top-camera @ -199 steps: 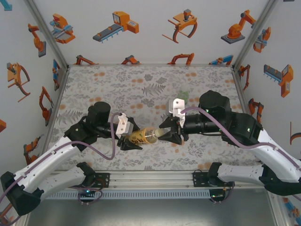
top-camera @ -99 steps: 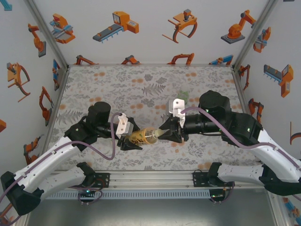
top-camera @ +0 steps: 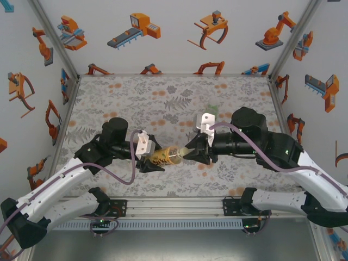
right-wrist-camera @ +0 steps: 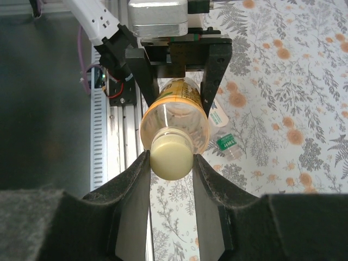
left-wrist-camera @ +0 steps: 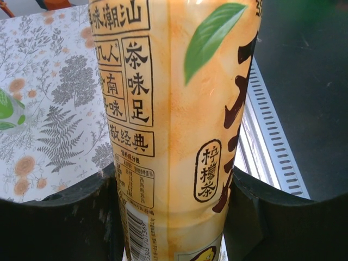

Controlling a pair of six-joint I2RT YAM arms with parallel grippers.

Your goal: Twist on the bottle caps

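The right gripper [right-wrist-camera: 171,156] pinches the white cap [right-wrist-camera: 171,164] between its fingers, with the cap sitting at the mouth of the amber tea bottle [left-wrist-camera: 174,109]. The left gripper [left-wrist-camera: 173,217] clamps that bottle's labelled body, holding it tilted, cap end up, above the floral table [top-camera: 179,98].

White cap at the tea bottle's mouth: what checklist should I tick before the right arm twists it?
1. Jaws of the left gripper clamp the amber tea bottle on its label: ok.
2. The white cap sits at the bottle's mouth: ok.
3. Jaws of the right gripper touch the cap on both sides: ok.
4. Bottle lies roughly in line with the right gripper, top view: ok.
5. Cap square on the threads: cannot tell.
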